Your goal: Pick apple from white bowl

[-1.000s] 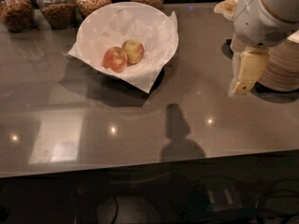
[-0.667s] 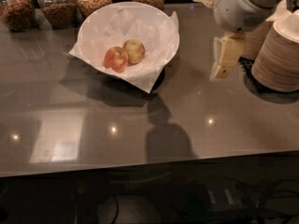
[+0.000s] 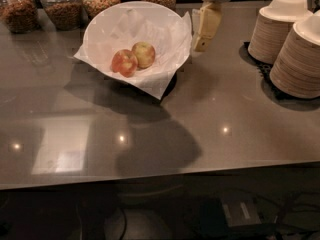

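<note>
The wide white bowl [image 3: 105, 29], lined with crumpled white paper, stands on the grey counter at the back left of centre. Two red-and-yellow apples lie in it: one apple [image 3: 124, 62] on the left, the other apple [image 3: 144, 54] touching it on the right. My gripper [image 3: 204, 31] hangs from the top of the view just right of the bowl's rim, above the counter, pointing down. It holds nothing that I can see.
Two stacks of small off-white paper bowls [image 3: 292, 39] stand on a dark mat at the right. Several glass jars [image 3: 62, 6] of nuts and grains line the back edge. The counter's front edge [image 3: 160, 176] runs across the lower part.
My gripper has moved left and away from the stacked paper bowls to just beside the white bowl's right rim. The view has not shifted, and the bowl sits where it was.
</note>
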You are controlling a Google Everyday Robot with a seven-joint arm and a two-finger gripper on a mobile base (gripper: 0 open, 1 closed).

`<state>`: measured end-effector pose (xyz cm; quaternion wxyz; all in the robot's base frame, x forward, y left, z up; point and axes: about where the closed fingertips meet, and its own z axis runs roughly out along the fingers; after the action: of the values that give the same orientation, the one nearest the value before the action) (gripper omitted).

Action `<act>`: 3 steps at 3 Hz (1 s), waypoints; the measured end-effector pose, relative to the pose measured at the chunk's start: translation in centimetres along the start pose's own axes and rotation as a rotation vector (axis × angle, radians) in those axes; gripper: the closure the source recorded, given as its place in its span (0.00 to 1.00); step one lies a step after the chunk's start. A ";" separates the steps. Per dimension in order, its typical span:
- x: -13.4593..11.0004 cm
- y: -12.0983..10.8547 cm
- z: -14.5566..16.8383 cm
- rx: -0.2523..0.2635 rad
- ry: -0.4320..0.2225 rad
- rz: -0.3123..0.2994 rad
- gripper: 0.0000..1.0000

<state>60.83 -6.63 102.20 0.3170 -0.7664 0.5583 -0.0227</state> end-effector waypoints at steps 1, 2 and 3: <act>-2.3 -2.9 4.0 -0.067 -0.087 -0.006 0.00; -2.3 -2.9 4.0 -0.067 -0.087 -0.006 0.00; -2.4 -3.3 5.6 -0.061 -0.126 -0.019 0.00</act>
<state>64.82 -1.37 100.20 0.3279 -0.7807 0.5305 0.0394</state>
